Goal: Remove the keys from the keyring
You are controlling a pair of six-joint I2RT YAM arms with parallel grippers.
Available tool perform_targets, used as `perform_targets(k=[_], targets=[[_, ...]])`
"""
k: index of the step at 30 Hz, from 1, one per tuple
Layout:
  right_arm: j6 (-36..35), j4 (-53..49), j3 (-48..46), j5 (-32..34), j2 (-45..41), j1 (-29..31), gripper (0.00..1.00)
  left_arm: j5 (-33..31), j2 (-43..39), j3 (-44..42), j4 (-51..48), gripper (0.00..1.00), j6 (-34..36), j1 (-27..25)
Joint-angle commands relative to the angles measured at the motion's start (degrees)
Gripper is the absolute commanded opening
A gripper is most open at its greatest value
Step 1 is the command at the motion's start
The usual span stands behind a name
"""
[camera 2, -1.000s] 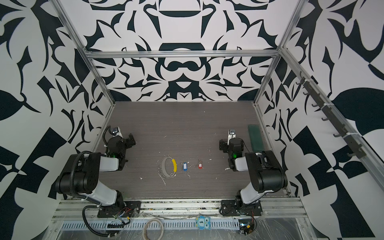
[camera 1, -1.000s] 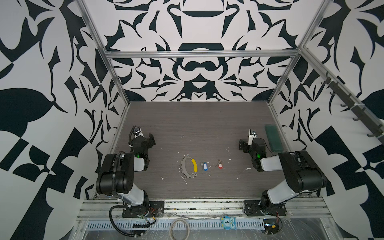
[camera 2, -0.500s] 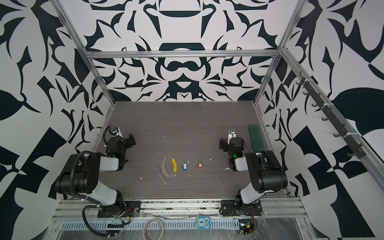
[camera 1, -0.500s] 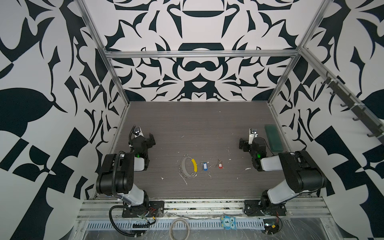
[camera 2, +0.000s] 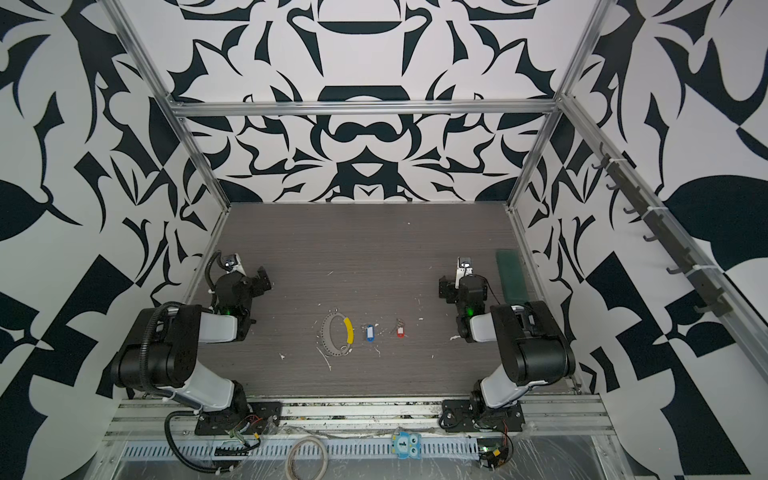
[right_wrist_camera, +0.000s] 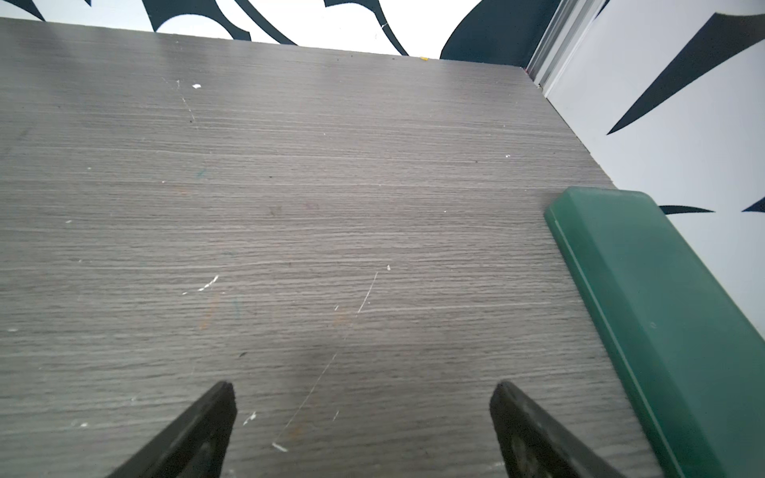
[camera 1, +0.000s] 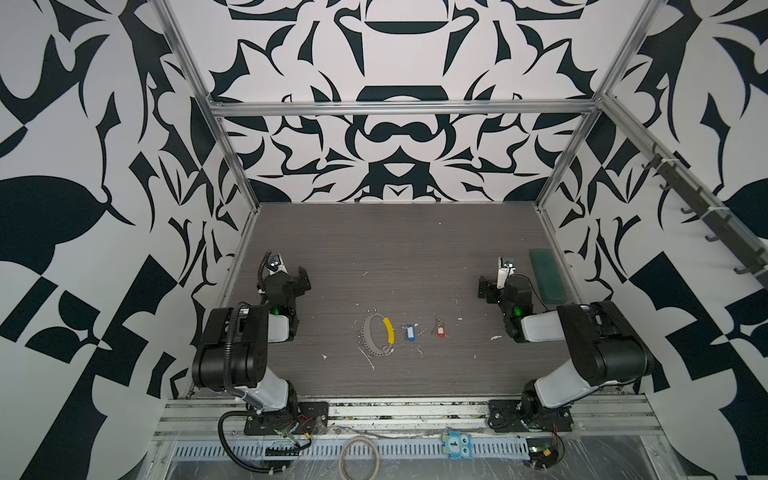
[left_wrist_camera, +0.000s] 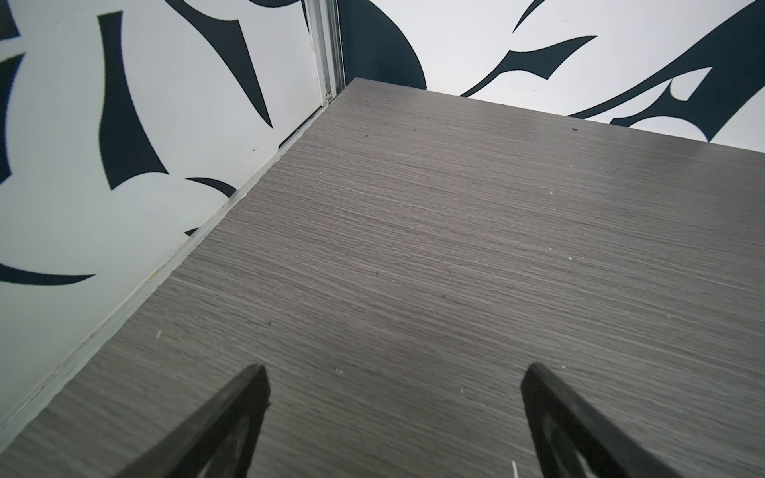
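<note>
Both top views show the keyring (camera 1: 366, 337) lying on the tabletop (camera 1: 395, 257), the blue key (camera 1: 410, 332) just beside it, the red key (camera 1: 440, 331) beyond, neither touching it. Well away from the keyring, the left end effector (left_wrist_camera: 393, 376) and the right end effector (right_wrist_camera: 362, 393) stand spread, empty.

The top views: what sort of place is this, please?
Probably a robot test cell: a left arm and right arm bolted to a rail at a grey table, enclosed by an aluminium frame and patterned walls.

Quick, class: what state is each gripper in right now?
Left gripper: open, holding nothing.
Right gripper: open, holding nothing.
</note>
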Motion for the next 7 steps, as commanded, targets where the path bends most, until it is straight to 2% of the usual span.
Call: perform_targets(k=[1, 7], targets=[[0.1, 1.7, 1.6, -0.6, -0.4, -0.1, 1.0, 0.5, -0.3, -0.3, 2.1, 0.99, -0.1, 0.1], [0.0, 2.0, 1.0, -0.5, -1.3, -0.1, 1.0, 0.5, -0.3, -0.2, 2.1, 0.99, -0.2, 0.1]])
